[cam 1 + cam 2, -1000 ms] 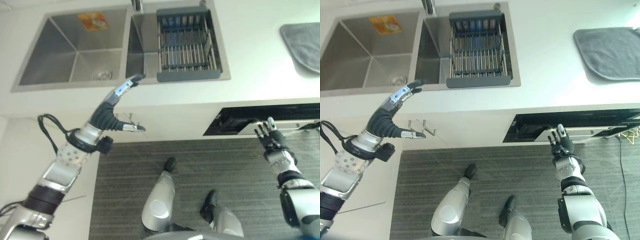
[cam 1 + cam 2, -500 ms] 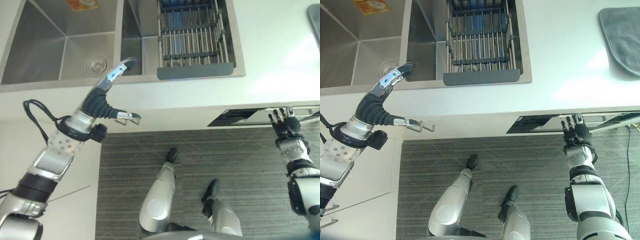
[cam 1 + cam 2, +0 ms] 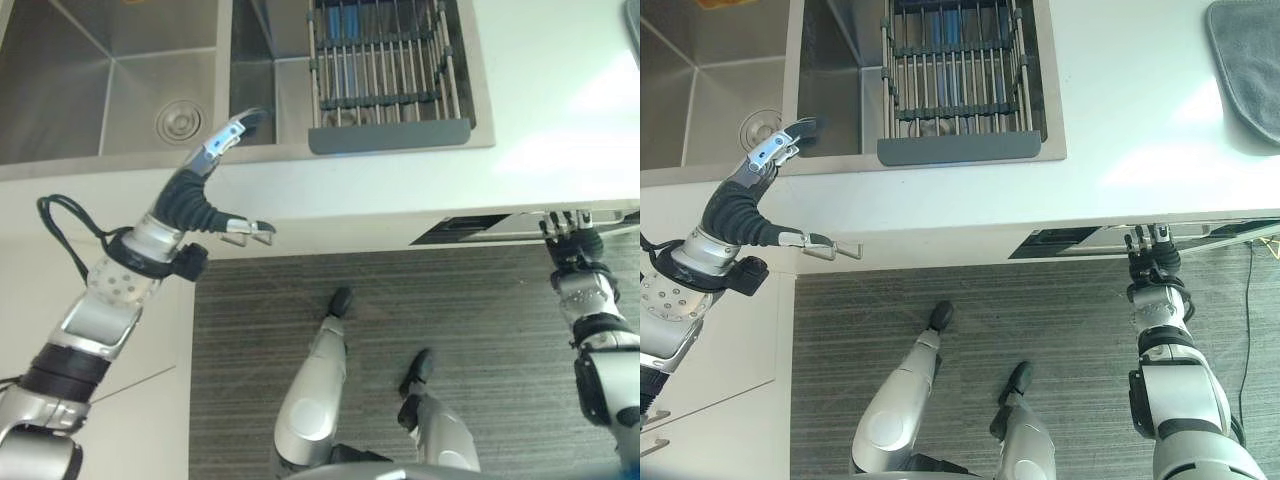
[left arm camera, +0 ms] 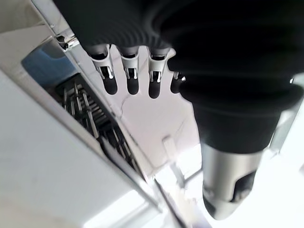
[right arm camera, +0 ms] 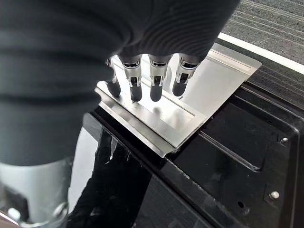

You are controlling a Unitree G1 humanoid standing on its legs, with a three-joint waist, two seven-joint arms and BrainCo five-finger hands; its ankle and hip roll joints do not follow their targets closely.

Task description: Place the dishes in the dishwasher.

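Note:
A grey dish rack (image 3: 385, 75) sits in the right basin of the sink, with blue dishes (image 3: 344, 22) showing through its bars. Below the counter's front edge the dishwasher (image 3: 468, 226) shows as a narrow dark slot. My right hand (image 3: 570, 243) is open at the top edge of the dishwasher's door. In the right wrist view its straight fingers (image 5: 153, 83) rest on the door's silver panel (image 5: 204, 90), beside the black inside (image 5: 213, 166). My left hand (image 3: 212, 172) hangs open over the counter's front edge by the sink, holding nothing, with the rack (image 4: 88, 116) past its fingers.
The empty left basin (image 3: 90, 90) has a round drain (image 3: 180, 121). A white counter (image 3: 560, 120) runs to the right, with a grey mat (image 3: 1248, 60) at its far right. Dark striped floor (image 3: 480, 330) lies below, and a white cabinet front (image 3: 140, 410) stands at the left.
The whole view has shifted, so the camera moved. The dishwasher's dark gap shows narrower than before, with my right hand still at the door's edge. The left hand keeps its pose.

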